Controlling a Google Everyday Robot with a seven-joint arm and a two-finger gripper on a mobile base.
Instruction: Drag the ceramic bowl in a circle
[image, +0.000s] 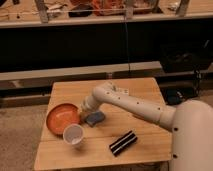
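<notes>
This looks like a robotics lab or workshop, not a home. A small wooden tabletop (135, 90) stands alone on a speckled floor (20, 130). A white robot arm (130, 104) reaches over it from the near right. Its jaws are down at the left part of the tabletop, just beside the ceramic bowl (60, 116), among a few test-like props such as a white cup (73, 134). Along the far side runs a long workbench (100, 21) on metal legs, cluttered on top, with a cable (129, 47) hanging down and a dark bin (180, 57) underneath at right.
</notes>
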